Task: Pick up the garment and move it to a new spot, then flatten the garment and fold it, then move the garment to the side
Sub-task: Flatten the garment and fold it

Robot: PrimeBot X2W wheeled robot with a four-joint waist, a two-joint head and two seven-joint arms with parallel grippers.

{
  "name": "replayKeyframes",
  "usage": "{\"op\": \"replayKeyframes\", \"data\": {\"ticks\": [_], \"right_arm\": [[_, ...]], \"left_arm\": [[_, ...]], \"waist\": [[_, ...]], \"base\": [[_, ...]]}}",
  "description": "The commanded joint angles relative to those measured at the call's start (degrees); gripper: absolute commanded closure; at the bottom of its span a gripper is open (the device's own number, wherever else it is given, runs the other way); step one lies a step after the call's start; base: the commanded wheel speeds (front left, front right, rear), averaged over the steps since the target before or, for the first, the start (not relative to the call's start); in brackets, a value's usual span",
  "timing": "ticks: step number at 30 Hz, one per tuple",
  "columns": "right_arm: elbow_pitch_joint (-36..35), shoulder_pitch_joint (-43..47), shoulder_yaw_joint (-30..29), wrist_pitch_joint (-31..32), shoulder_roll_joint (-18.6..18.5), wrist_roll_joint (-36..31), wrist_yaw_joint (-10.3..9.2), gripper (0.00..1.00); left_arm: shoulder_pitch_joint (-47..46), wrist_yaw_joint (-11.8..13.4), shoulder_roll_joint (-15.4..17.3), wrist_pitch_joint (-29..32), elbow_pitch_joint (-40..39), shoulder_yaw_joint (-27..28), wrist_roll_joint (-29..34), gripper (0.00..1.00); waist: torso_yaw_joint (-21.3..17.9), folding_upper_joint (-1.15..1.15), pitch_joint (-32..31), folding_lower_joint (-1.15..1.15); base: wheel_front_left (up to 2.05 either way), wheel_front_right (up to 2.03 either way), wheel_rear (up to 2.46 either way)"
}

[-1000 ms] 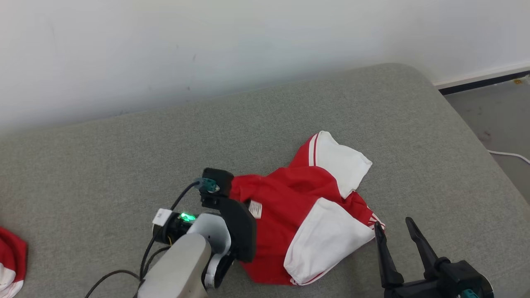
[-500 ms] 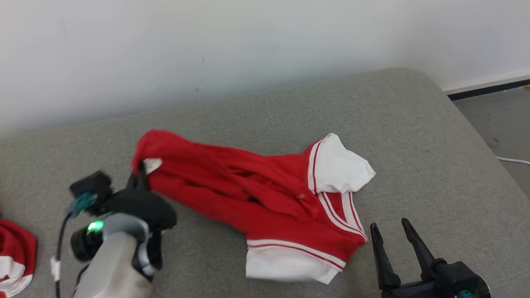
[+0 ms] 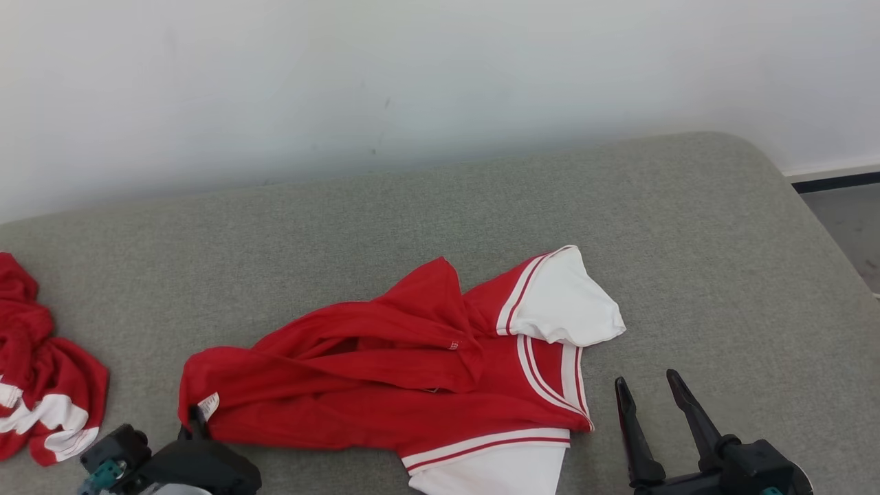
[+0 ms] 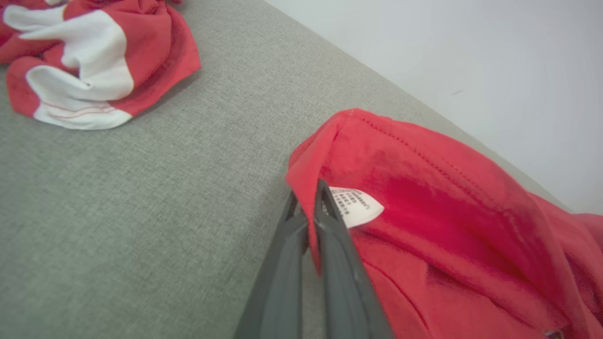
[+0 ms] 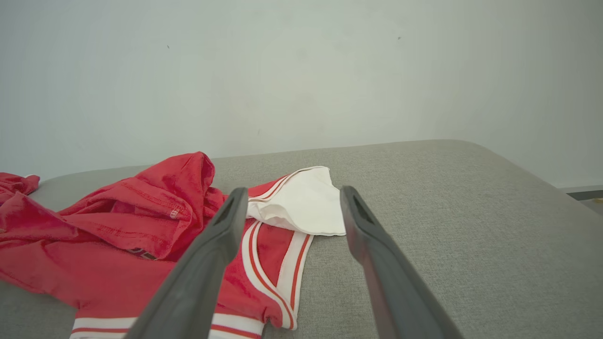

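Observation:
The garment is red with white sleeves and striped trim, and it lies stretched out across the grey cushioned surface. My left gripper is at the bottom left, shut on the garment's red edge next to its small white label. In the left wrist view the left gripper pinches a fold of the garment between its closed fingers. My right gripper stands open just right of the garment's striped collar area, holding nothing. In the right wrist view the right gripper points toward a white sleeve.
A second crumpled red and white garment lies at the far left; the left wrist view also shows this second garment. A white wall runs behind the surface. The surface's rounded right end drops to grey floor.
The left gripper has dragged the garment's labelled edge left and toward me, pulling the bunched cloth out long. The head camera has shifted. The right gripper has stayed open in place.

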Motion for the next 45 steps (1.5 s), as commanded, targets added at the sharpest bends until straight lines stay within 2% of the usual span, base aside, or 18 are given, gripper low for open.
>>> {"op": "replayKeyframes", "data": {"ticks": [1, 5, 8, 14, 19, 22, 27, 36, 39, 45], "right_arm": [[0.14, -0.11, 0.16, -0.02, -0.04, 0.35, -0.15, 0.0], [0.3, 0.16, -0.04, -0.02, 0.01, 0.59, -0.15, 0.0], [0.31, 0.42, -0.28, -0.02, 0.06, 0.73, -0.15, 0.0], [0.04, 0.76, -1.56, -0.02, 0.11, 0.69, -0.15, 0.0], [-0.09, 1.06, -2.75, -0.02, 0.14, 0.4, -0.15, 0.0], [-0.07, 1.24, -2.85, -0.02, 0.17, 0.24, -0.15, 0.0], [0.37, 1.66, -2.87, -0.02, 0.18, 0.24, -0.15, 0.0], [2.53, 1.08, -2.91, 0.52, -0.48, 0.73, -0.15, 0.0], [5.54, -0.98, -2.93, 5.78, -0.87, 2.54, -0.15, 0.0], [13.35, -7.94, -3.01, 24.06, -1.91, 6.85, -0.15, 0.0]], "left_arm": [[1.38, -0.38, -0.11, -0.19, -0.71, 0.51, 1.01, 0.0], [3.96, -2.37, -0.42, -0.19, -4.6, 0.95, 4.57, 0.0], [6.73, -3.96, -0.36, -0.15, -10.63, 2.15, 8.8, 0.0], [12.18, -8.7, -0.09, -0.15, -25.2, 3.79, 19.29, 0.0], [15.92, -11.68, -0.33, -0.15, -32.85, 3.68, 26.02, 0.0], [17.82, -12.9, -0.46, -0.15, -34.59, 3.74, 28.87, 0.0], [20.29, -13.53, -0.65, -0.15, -34.26, 3.28, 31.65, 0.0], [22.64, -14.39, -1.29, -0.16, -33.14, 4.59, 32.5, 0.0], [22.31, -14.58, -1.48, -0.16, -32.98, 4.7, 32.56, 0.0], [21.32, -14.97, -1.69, -0.16, -32.81, 3.59, 32.34, 0.0]], "waist": [[0.92, 0.0, -0.31, 0.0], [1.66, 0.0, -0.57, 0.0], [2.02, 0.0, -0.82, 0.0], [2.76, 0.0, -1.53, 0.0], [3.25, 0.0, -2.53, 0.0], [3.4, 0.0, -3.15, 0.0], [3.67, 0.0, -4.09, 0.0], [4.85, 0.0, -4.55, 0.0], [5.14, 0.0, -4.03, 0.0], [6.03, 0.0, -2.02, 0.0]], "base": [[0.0, 0.0, 0.0], [0.0, 0.0, 0.0], [0.0, 0.0, 0.0], [0.0, 0.0, 0.0], [0.0, 0.0, 0.0], [0.0, 0.0, 0.0], [0.0, 0.0, 0.0], [0.0, 0.0, 0.0], [0.0, 0.0, 0.0], [0.0, 0.0, 0.0]]}}
